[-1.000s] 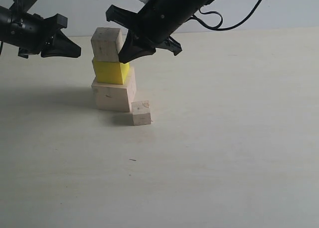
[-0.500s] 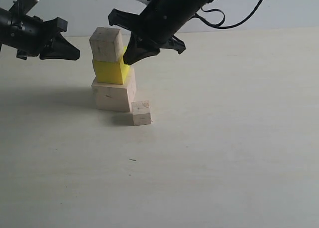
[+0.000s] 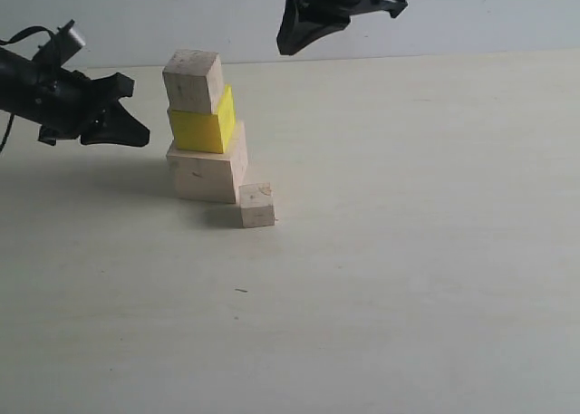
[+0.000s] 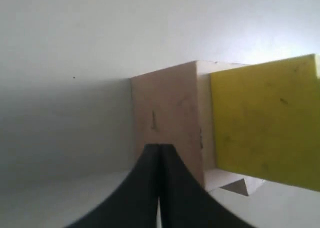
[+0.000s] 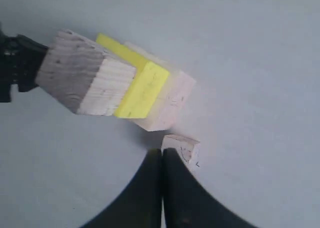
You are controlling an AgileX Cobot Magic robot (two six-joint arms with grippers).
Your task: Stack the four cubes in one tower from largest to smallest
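**Pale table, plain wall, soft light**

On my screen a wide table (image 3: 408,251) fills nearly the whole exterior view. Its top is pale cream, matte and faintly streaked. Behind its far edge I see a plain wall (image 3: 507,24) in light bluish grey. The light is soft and even. A broad, dim shadow (image 3: 82,174) lies across the left part of the tabletop. One tiny dark speck (image 3: 240,290) sits on the surface toward the near side. Both wrist views give me the same pale surface as backdrop.
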